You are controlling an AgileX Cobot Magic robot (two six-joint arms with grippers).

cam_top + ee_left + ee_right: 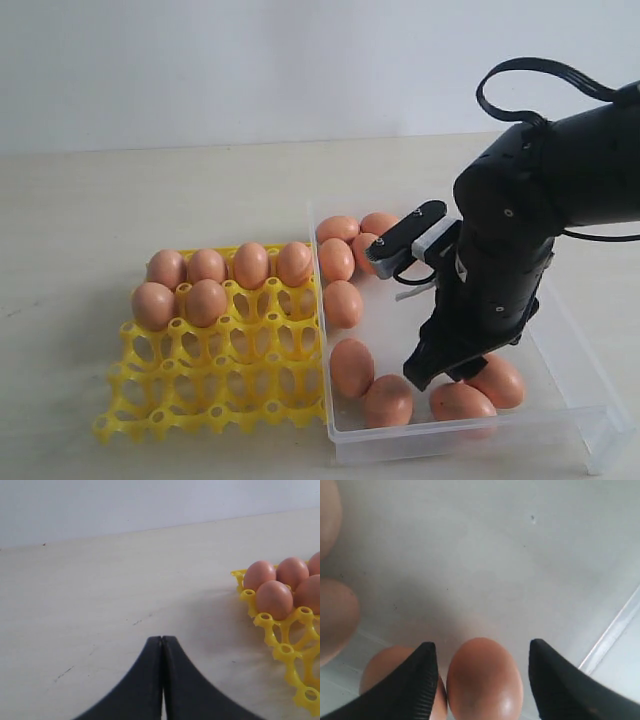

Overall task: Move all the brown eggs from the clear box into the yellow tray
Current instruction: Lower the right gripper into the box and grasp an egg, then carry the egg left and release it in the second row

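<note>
Closed end effector (161,639), seemingly above table (100,585)

Yellow tray (215,400): near rows all empty cups, straight drop from above wide open. Far row full of brown eggs (250,265), two more at second row's left end. Clear box (470,440): eggs line wall beside tray, cluster in far corner there, more along near wall, so no squeezing through sideways. Box floor middle bare. My right gripper (481,649) spread around one egg (485,680), neighbour egg (385,667) crowding one finger (405,685). Desk (70,260) toward left edge bare.
</note>
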